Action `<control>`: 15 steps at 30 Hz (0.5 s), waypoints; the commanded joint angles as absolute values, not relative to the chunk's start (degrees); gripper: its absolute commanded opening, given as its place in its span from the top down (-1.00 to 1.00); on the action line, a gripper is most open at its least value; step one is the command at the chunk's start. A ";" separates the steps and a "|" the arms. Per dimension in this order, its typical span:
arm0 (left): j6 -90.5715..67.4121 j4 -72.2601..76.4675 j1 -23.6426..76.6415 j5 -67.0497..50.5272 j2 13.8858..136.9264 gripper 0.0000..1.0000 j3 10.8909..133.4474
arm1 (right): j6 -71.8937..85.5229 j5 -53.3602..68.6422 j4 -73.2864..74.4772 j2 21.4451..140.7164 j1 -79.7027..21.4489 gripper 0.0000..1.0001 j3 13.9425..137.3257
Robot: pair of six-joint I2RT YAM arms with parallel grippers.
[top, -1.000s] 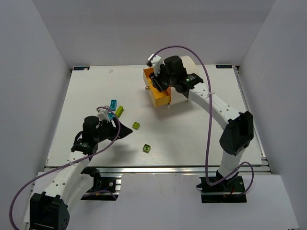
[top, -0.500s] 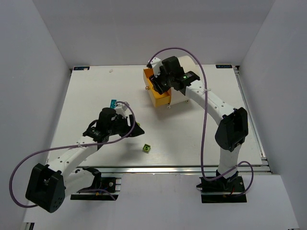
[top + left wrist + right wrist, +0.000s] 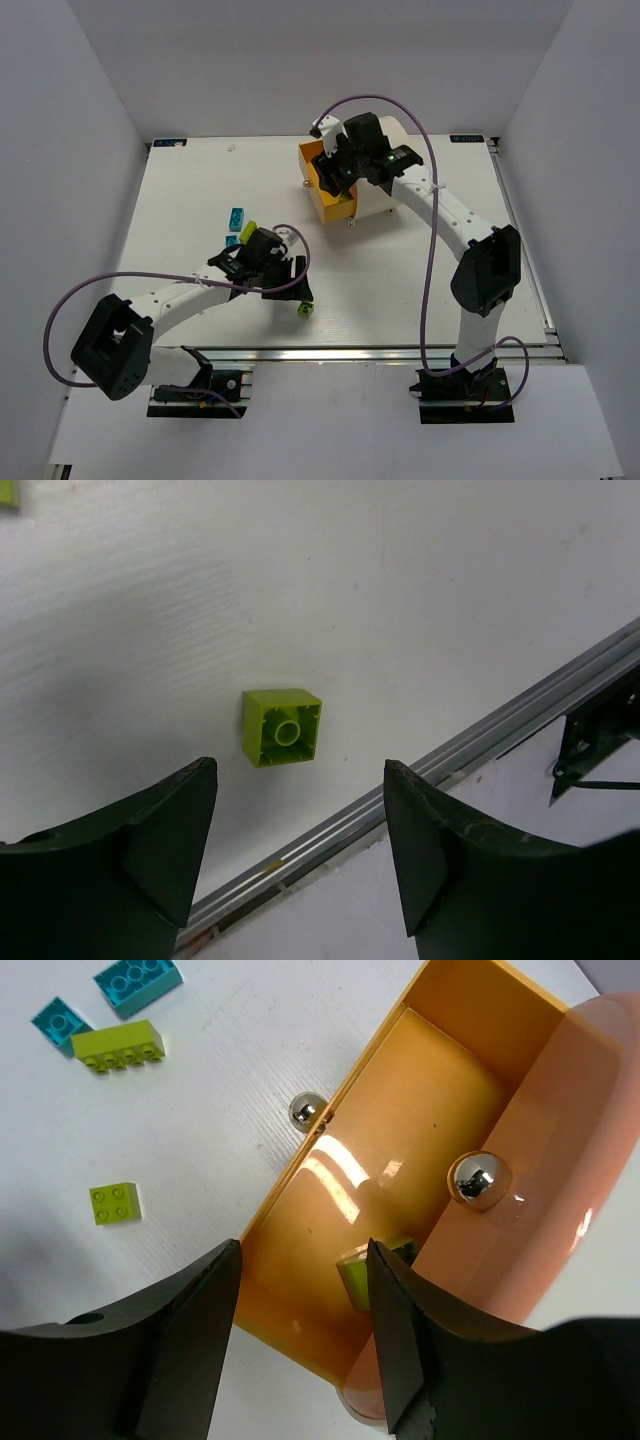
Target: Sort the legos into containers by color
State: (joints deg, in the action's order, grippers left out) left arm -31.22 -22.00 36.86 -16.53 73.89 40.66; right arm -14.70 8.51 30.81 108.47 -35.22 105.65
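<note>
The left arm (image 3: 172,297) and right arm (image 3: 447,218) are built alike: slim white links joined by blocky black joint housings. A thin purple cable (image 3: 372,98) loops loosely off each one. Each arm stands on a black base plate (image 3: 466,388). Up close, the fingers (image 3: 160,845) are broad matte-black wedges with rounded, slightly scuffed edges.

We note a white bench (image 3: 180,200) with a faint wood grain, enclosed on three sides by plain pale grey walls (image 3: 320,60). An aluminium rail (image 3: 330,352) runs along its near edge. Lighting is even and diffuse; shadows on the bench are soft.
</note>
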 commanded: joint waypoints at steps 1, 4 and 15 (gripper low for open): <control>-33.75 -25.14 39.11 -12.40 74.44 -0.54 43.59 | -13.10 12.21 29.27 102.93 -34.01 -0.17 105.91; -34.01 -24.35 41.39 -11.08 76.71 -0.55 43.77 | -12.75 13.80 28.74 101.25 -33.31 -0.20 103.98; -34.54 -29.52 49.65 2.54 88.32 -0.52 51.94 | -15.56 23.55 31.03 97.30 -31.38 -0.68 102.39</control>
